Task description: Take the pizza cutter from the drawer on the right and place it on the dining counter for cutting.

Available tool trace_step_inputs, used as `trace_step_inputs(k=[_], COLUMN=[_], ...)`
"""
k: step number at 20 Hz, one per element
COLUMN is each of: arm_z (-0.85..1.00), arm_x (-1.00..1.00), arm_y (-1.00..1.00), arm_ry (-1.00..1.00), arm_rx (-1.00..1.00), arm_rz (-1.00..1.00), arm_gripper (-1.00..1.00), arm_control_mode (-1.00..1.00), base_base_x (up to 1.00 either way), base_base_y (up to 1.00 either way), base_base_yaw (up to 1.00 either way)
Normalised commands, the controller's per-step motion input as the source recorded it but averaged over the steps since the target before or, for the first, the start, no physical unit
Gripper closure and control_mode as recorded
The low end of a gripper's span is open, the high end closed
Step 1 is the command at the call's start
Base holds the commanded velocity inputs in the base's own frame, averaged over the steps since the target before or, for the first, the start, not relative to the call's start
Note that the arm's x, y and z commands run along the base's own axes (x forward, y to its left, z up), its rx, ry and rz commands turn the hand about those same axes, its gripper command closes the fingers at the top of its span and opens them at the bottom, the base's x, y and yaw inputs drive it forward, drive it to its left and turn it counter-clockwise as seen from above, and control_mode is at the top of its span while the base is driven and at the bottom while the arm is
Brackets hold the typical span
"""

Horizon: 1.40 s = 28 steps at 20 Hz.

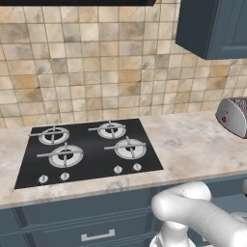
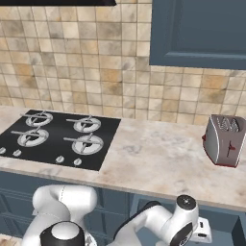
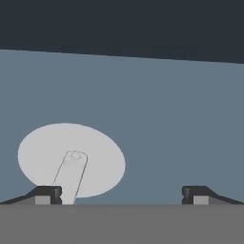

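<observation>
A: Left base view first. Logged: black four-burner hob [image 1: 89, 152] set in marbled worktop [image 1: 193, 144], toaster [image 1: 234, 116] at far right, white arm [image 1: 202, 217] bent low at lower right. Blue drawer with silver bar handle [image 1: 98, 235] shut below the hob; not the one wanted.

B: Agreed. Right base view: same hob, same toaster, blue wall cabinet [image 2: 202, 33] above. Arm folded down past the worktop's front edge, wrist below counter level at the right. Hand itself too cramped there to read the jaws.

A: Hand view then. Looking into the drawer [image 3: 167, 119]: flat blue-grey floor, darker wall across the top. Contents: one item, the pizza cutter [image 3: 71, 159], lying flat, pale round wheel with its handle running down toward the left finger tip.

B: Gripper [image 3: 123, 195]: jaws spread wide, nothing between them. Cutter off to the left of the gap, handle end just beside the left tip; touching or not, cannot tell.

A: Step judged: reach into drawer, grasp not yet made. Carry to the dining counter not yet begun.

B: Next move likely calls for a sideways shift to centre the handle between the tips, then a descent and a close. Risk: tip nudging the handle and spinning the cutter away.
</observation>
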Motion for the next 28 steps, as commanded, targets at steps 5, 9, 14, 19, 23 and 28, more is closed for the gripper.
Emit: trace_step_inputs(k=[5, 9, 14, 19, 23, 28], arm_z=[-0.1, 0.0, 0.0, 0.0, -0.11, -0.08], arm_x=[-0.22, -0.1, -0.12, 0.0, -0.16, -0.2], arm_y=[0.14, 0.12, 0.11, 0.13, 0.07, 0.06], arm_ry=[0.12, 0.05, 0.01, 0.0, 0.0, 0.02], arm_rx=[0.0, 0.06, 0.03, 0.0, 0.0, 0.02], arm_rz=[0.0, 0.01, 0.0, 0.0, 0.0, 0.0], arm_gripper=[-1.0, -1.0, -1.0, -1.0, -1.0, -1.0], arm_control_mode=[-1.0, -1.0, -1.0, -1.0, -1.0, -1.0], base_base_x=[0.0, 0.0, 0.0, 0.0, 0.0, 0.0], base_base_y=[0.0, 0.0, 0.0, 0.0, 0.0, 0.0], base_base_yaw=[0.0, 0.0, 0.0, 0.0, 0.0, 0.0])
